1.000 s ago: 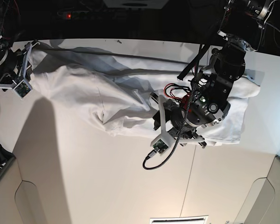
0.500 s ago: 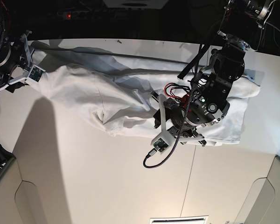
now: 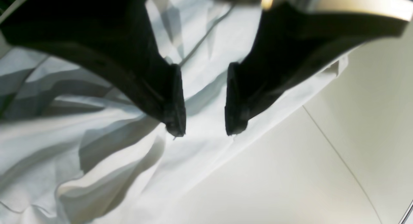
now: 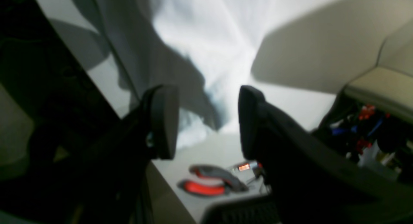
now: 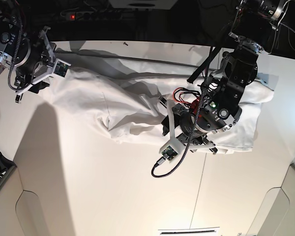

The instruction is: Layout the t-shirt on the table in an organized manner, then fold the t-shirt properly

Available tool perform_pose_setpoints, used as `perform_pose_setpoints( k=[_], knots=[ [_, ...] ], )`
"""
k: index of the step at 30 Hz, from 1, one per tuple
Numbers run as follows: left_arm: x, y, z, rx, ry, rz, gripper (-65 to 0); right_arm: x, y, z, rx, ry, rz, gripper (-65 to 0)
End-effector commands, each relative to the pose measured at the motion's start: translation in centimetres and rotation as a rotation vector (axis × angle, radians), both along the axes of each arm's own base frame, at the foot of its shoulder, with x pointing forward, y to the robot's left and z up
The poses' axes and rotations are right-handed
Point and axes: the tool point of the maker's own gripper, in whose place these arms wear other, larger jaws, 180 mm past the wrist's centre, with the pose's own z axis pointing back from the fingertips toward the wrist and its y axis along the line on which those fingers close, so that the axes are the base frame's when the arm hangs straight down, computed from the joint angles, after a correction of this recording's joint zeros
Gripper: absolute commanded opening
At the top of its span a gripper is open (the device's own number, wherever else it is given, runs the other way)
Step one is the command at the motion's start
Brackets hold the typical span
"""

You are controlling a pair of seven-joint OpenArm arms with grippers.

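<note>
Across the wide white desk (image 5: 113,196) the t-shirt (image 5: 113,105) lies as one long rumpled band along the far side, from the far corner on the base view's left to the edge on its right, bunched into deep folds in the middle and not yet spread flat.

On the base view's left, the right arm has changed most: a second ago its gripper sat at the shirt's far end by the desk edge, and it has since swung sideways, clear of the cloth. Right gripper (image 4: 208,120): its jaws stand wide with nothing between them, the shirt only seen beyond. That corner looks released, so that end probably lies where it was left.

By contrast, the left arm has barely moved. Left gripper (image 3: 205,132): the jaws are parted a little, empty, hovering just over the hem near the cloth's near edge. Judging by this, the layout step is in hand, and the left side looks ready for a fresh pinch.
</note>
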Motion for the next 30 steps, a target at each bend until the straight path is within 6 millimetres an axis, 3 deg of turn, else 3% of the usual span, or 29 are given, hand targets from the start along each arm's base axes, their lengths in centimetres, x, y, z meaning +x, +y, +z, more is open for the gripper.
perform_pose_setpoints(
  k=[1, 8, 13, 20, 22, 25, 30],
  knots=[
    [0.9, -0.2, 1.3, -0.018, -0.044, 0.004, -40.6, 0.7, -0.3, 0.5, -0.008, -0.026, 0.003, -35.2],
    [1.0, -0.2, 1.3, -0.018, -0.045, 0.003, -40.6, 0.6, -1.0, -0.4, -0.032, -0.009, -0.007, -35.3],
    [1.0, -0.2, 1.3, -0.018, -0.045, 0.004, -40.6, 0.7, -0.2, -0.9, 0.008, -0.007, -0.01, -35.3],
    [1.0, -0.1, 1.4, -0.02, -0.046, 0.01, -40.6, 2.3, -0.1, -1.3, 0.017, -0.033, -0.049, -35.4],
    [1.0, -0.1, 1.4, -0.019, -0.046, 0.011, -40.6, 2.9, -0.2, -0.9, 0.016, -0.051, -0.053, -40.4],
    [1.0, -0.1, 1.4, -0.019, -0.046, 0.011, -40.6, 3.5, -0.2, -0.6, 0.021, -0.068, -0.058, -64.4],
    [1.0, -0.1, 1.4, -0.022, -0.049, 0.01, -40.6, 4.4, -0.6, 0.0, 0.038, -0.126, -0.126, -65.0]
  ],
)
